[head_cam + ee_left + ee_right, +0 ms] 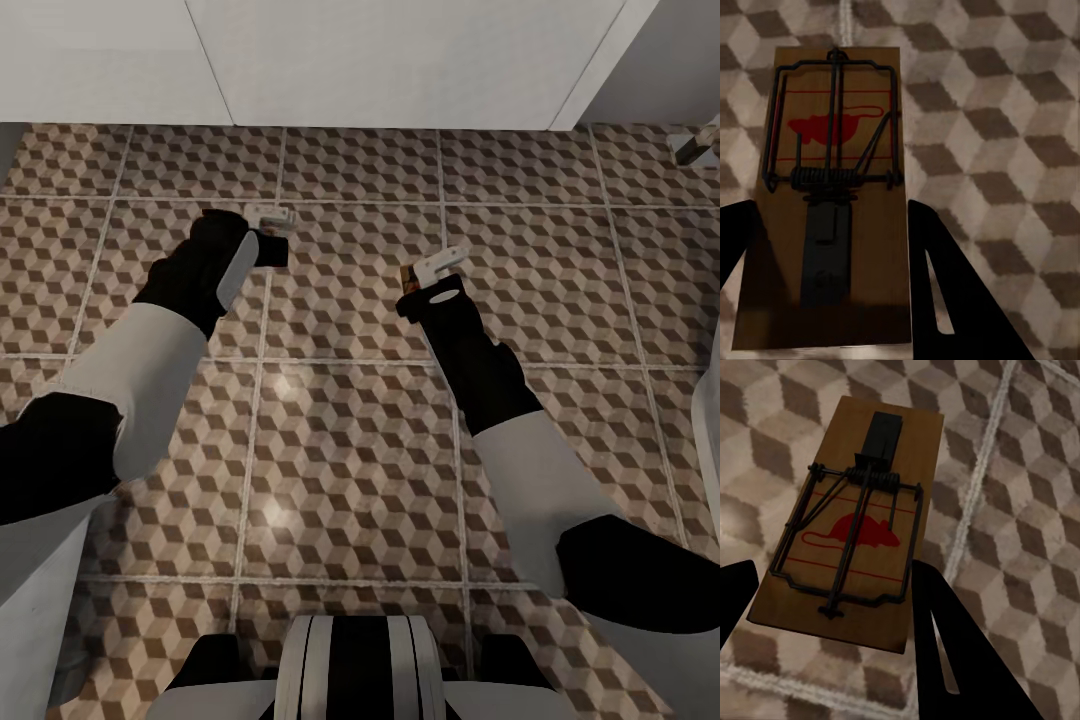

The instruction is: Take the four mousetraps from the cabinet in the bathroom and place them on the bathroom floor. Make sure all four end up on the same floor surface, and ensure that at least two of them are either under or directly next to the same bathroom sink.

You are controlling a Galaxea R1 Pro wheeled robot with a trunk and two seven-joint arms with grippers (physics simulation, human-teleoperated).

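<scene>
Both arms hang over the bathroom floor [350, 430], tiled in a brown, beige and white cube pattern. My left gripper [268, 232] is shut on a mousetrap [840, 135], a brown board with black wire and a red mouse print, held between the black fingers [945, 285] just above the tiles. My right gripper [432, 270] is shut on a second mousetrap [862, 532] of the same look, tilted between its fingers [952, 645]. In the head view only a brown edge of that trap [404, 277] shows beside the right gripper. The cabinet is in view.
The white cabinet front runs along the far edge of the tiles. A white fixture [708, 420] stands at the right edge, and a small grey-brown object [698, 146] sits at the far right. Open tiles lie between and ahead of the arms.
</scene>
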